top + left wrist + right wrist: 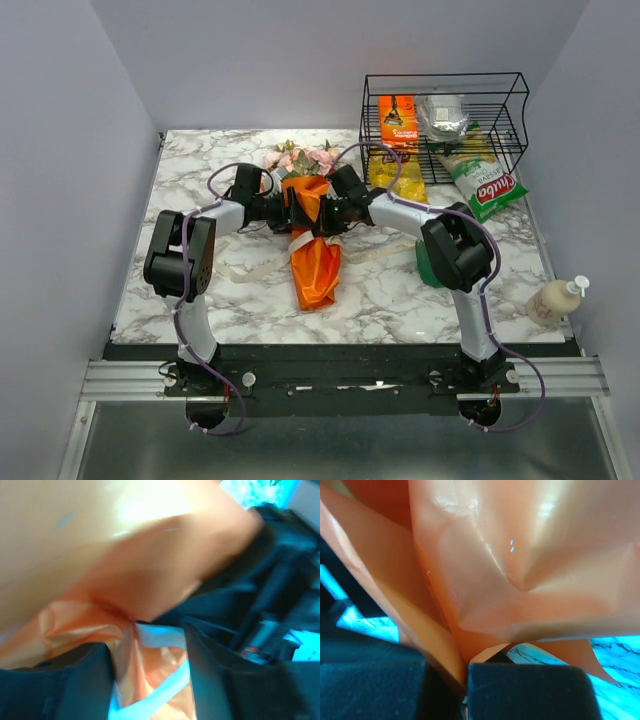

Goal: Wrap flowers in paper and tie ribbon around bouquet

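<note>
The bouquet lies mid-table: pink and cream flowers (300,158) stick out of the far end of the orange paper (316,262), whose flared tail points toward me. The cream ribbon (252,268) crosses the waist and trails off to both sides. My left gripper (292,212) is at the waist from the left; its jaws (150,672) stand open around orange paper (150,655) and a ribbon strand (160,636). From the right, my right gripper (328,213) meets it, its jaws (465,692) shut on a fold of the paper (520,555).
A black wire basket (445,110) with snack packets stands at the back right. A yellow packet (395,175) and a green chip bag (487,188) lie before it. A cream pump bottle (555,298) sits at the right edge, a green object (430,268) beside the right arm.
</note>
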